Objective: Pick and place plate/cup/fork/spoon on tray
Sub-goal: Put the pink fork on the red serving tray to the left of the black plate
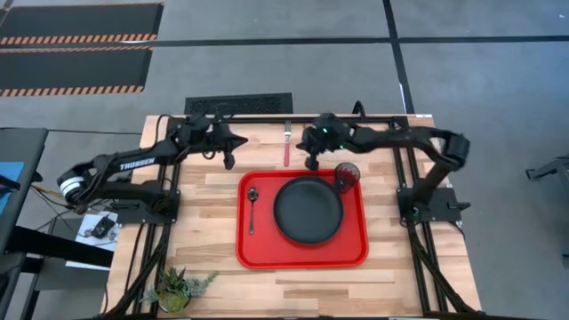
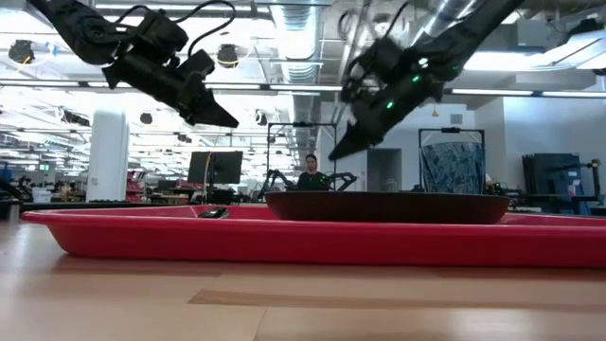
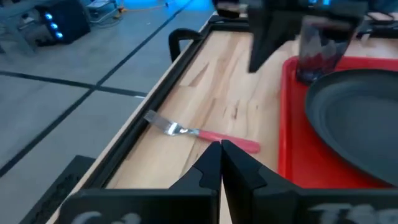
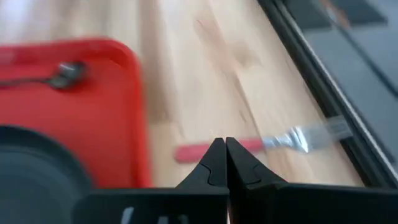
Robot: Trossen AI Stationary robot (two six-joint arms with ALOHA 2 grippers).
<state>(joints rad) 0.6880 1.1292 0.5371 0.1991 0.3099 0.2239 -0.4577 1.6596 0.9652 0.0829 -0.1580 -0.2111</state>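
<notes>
**Fork left to fetch, both grippers shut**

The right gripper (image 1: 313, 164) has its fingers (image 4: 214, 163) pressed together, holding nothing, above the table's far edge just beside the fork (image 1: 287, 144). The left gripper (image 1: 229, 161) is likewise closed and empty, near the same edge. The fork lies on bare wood beyond the tray (image 1: 267, 253); plate (image 1: 308, 211), cup (image 1: 347, 175) and spoon (image 1: 252, 207) already sit on it. To do it well, I'd spread the fingers first, then descend square across the red handle
</notes>
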